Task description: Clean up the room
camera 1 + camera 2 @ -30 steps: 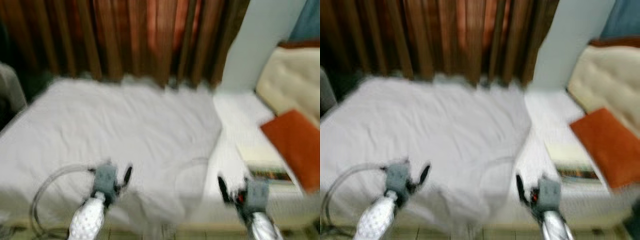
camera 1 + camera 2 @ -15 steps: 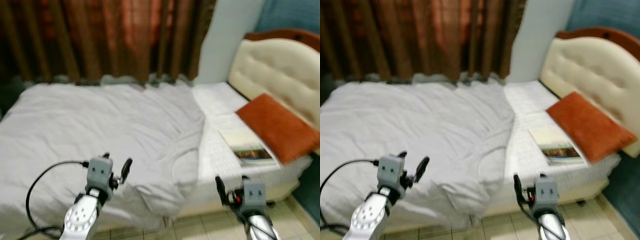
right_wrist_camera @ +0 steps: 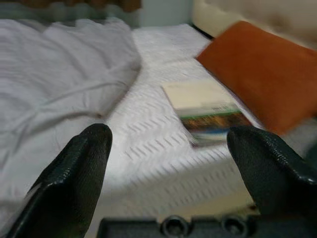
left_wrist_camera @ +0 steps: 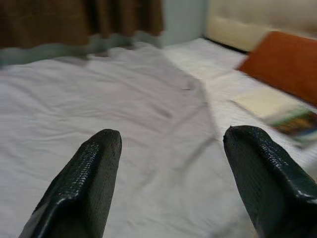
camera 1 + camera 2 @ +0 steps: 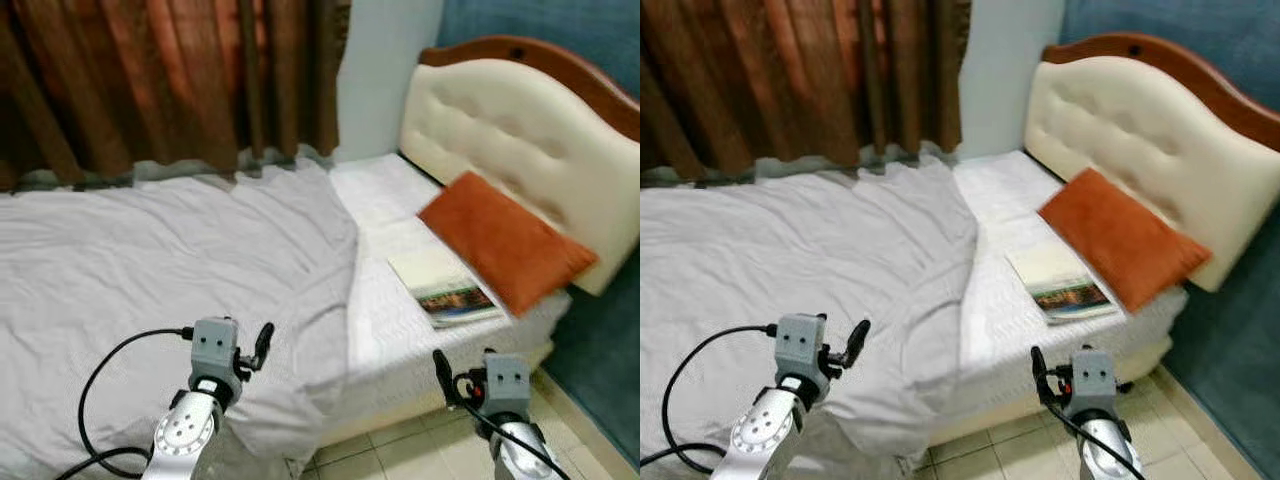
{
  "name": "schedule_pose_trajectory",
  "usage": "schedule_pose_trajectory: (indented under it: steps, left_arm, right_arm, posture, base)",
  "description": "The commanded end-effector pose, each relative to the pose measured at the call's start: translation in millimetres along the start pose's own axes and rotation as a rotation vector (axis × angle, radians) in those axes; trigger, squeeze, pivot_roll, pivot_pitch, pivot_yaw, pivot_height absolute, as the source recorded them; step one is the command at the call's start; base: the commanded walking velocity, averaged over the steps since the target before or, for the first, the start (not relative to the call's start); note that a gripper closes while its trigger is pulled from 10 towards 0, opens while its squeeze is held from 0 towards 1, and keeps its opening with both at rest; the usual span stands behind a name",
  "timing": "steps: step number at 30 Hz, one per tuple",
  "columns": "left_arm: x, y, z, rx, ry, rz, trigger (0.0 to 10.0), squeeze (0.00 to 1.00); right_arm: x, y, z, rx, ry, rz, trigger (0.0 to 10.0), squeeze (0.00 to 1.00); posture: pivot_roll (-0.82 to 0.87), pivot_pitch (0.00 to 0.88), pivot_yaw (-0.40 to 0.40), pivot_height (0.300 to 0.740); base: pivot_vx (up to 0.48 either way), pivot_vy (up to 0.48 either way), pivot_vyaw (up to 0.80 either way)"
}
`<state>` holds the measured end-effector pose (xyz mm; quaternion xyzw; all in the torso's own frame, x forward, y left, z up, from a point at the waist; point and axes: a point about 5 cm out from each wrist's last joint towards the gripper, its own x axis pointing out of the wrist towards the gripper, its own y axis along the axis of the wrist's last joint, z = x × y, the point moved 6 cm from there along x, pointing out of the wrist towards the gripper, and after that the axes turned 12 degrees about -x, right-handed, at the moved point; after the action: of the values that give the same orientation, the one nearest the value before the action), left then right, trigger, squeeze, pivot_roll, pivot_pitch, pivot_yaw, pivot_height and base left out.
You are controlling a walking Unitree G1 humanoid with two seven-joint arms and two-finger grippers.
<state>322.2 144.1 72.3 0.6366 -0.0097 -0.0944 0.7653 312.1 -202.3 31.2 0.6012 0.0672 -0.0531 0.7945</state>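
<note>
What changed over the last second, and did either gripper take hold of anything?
The head camera swung toward the headboard and both grippers moved; the bed's contents did not move. The left gripper and right gripper stay raised, open and empty. The book, orange pillow and grey blanket lie as before.

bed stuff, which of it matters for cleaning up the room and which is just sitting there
For the job:
- book lying on the white sheet, beside the pillow
- rumpled grey blanket pulled back from the head end
- left pincer and right pincer, both open, holding nothing

Just there:
- orange pillow
- padded headboard
- brown curtains
</note>
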Motion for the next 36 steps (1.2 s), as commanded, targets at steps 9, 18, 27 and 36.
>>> schedule_pose_trajectory:
  steps: [9, 18, 27, 36]
  left_arm:
    - [5.2, -42, -61.6, -0.006, 0.211, -0.168, 10.0, 0.00]
    - [-9.0, -24, -46.1, 0.157, 0.069, -0.109, 10.0, 0.00]
    - [-13.7, -32, -39.3, 0.089, 0.030, -0.121, 10.0, 0.00]
    - [-1.4, -48, -85.2, 0.063, 0.178, -0.230, 10.0, 0.00]
  right_arm:
    - [-11.5, -6, -17.3, 0.028, 0.122, -0.035, 10.0, 0.00]
    - [-45.2, -14, -13.3, 0.009, 0.149, -0.052, 10.0, 0.00]
    - [-44.9, -12, -30.4, 0.082, 0.158, -0.077, 10.0, 0.00]
    - [-87.6, -13, -41.7, 0.089, 0.244, -0.122, 10.0, 0.00]
  posture:
    - [0.00, 0.138, -0.102, 0.740]
    - [-0.04, 0.211, -0.086, 0.740]
    - [0.00, 0.226, -0.090, 0.740]
    - [-0.09, 0.491, -0.110, 0.740]
  base:
    - [0.380, 0.268, 0.00]
    - [0.058, 0.000, 0.00]
    - [0.000, 0.213, 0.00]
    - [0.000, 0.267, 0.00]
